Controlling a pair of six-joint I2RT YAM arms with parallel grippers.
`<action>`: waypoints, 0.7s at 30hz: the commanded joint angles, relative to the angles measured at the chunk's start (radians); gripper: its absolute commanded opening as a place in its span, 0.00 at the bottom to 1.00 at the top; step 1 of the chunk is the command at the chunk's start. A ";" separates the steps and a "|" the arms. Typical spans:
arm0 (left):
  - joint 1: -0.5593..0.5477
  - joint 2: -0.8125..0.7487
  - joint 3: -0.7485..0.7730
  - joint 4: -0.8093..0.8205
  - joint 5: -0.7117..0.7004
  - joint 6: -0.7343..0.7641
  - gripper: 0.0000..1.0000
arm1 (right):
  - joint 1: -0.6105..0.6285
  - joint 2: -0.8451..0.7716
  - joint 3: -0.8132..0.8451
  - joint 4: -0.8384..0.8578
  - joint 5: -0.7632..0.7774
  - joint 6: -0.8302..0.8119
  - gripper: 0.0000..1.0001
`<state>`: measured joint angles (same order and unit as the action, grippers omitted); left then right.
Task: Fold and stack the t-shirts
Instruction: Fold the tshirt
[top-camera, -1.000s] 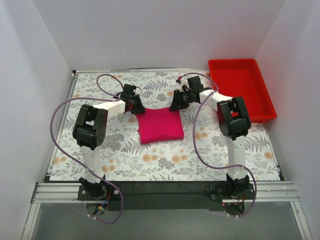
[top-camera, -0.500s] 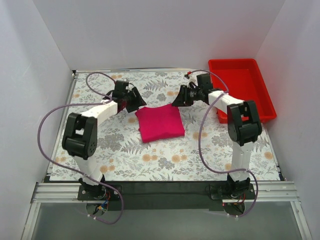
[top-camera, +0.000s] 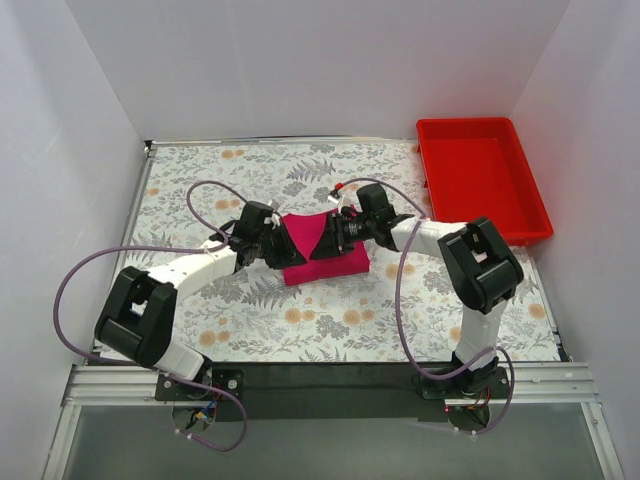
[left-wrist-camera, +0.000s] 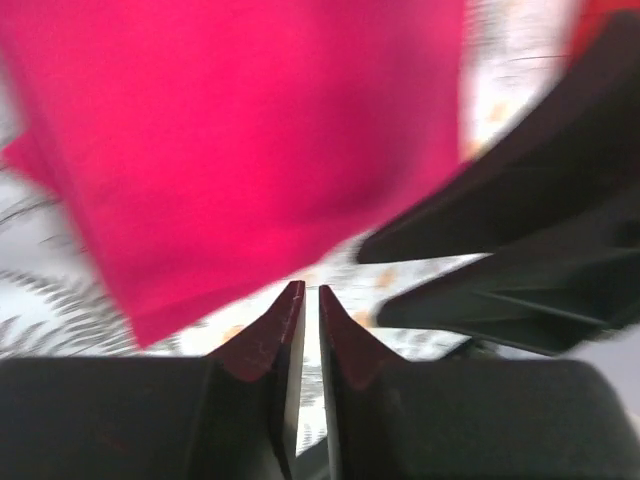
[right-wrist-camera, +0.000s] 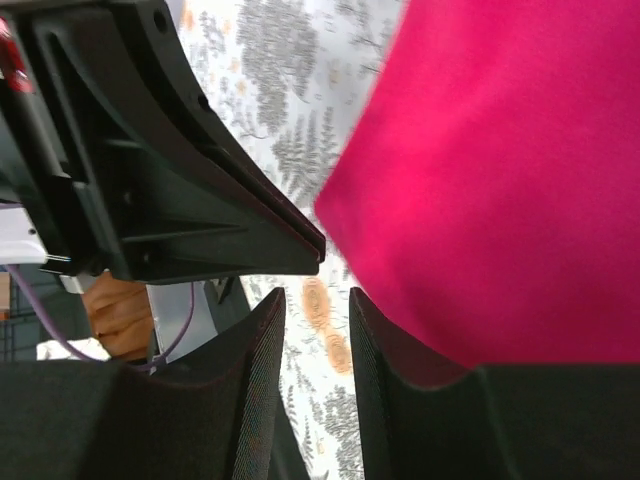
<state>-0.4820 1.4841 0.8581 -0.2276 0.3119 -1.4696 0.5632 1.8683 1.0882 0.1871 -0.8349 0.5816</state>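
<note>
A folded magenta-pink t-shirt (top-camera: 345, 262) lies flat near the middle of the floral table. Both grippers hover low over it, tips pointing at each other. My left gripper (top-camera: 288, 254) is over its left part and my right gripper (top-camera: 324, 245) over its middle. In the left wrist view the t-shirt (left-wrist-camera: 240, 140) fills the top. The left gripper (left-wrist-camera: 308, 292) shows only a thin slit there, with nothing in it. In the right wrist view the right gripper (right-wrist-camera: 314, 296) stands a little apart and empty, beside the t-shirt (right-wrist-camera: 500, 180).
A rigid red plastic bin (top-camera: 530, 215) stands at the back right of the table. White walls close in the left, right and far sides. The floral table cover (top-camera: 200, 180) lies bare round the shirt.
Both grippers came from the shirt's far corners to meet over the shirt. The left gripper opened midway and closed again. The shirt has not moved.
</note>
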 joint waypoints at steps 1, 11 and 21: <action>0.006 0.034 -0.051 -0.004 -0.023 -0.014 0.11 | -0.008 0.066 -0.027 0.110 0.005 0.030 0.33; 0.016 0.140 -0.194 -0.006 -0.111 -0.012 0.00 | -0.054 0.171 -0.125 0.163 -0.015 0.024 0.29; 0.042 0.100 -0.182 -0.065 -0.162 0.025 0.00 | -0.200 0.035 -0.301 0.155 -0.052 -0.066 0.29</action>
<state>-0.4603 1.5768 0.7067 -0.1848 0.2955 -1.4963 0.3958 1.9274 0.8406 0.3542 -0.8864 0.5800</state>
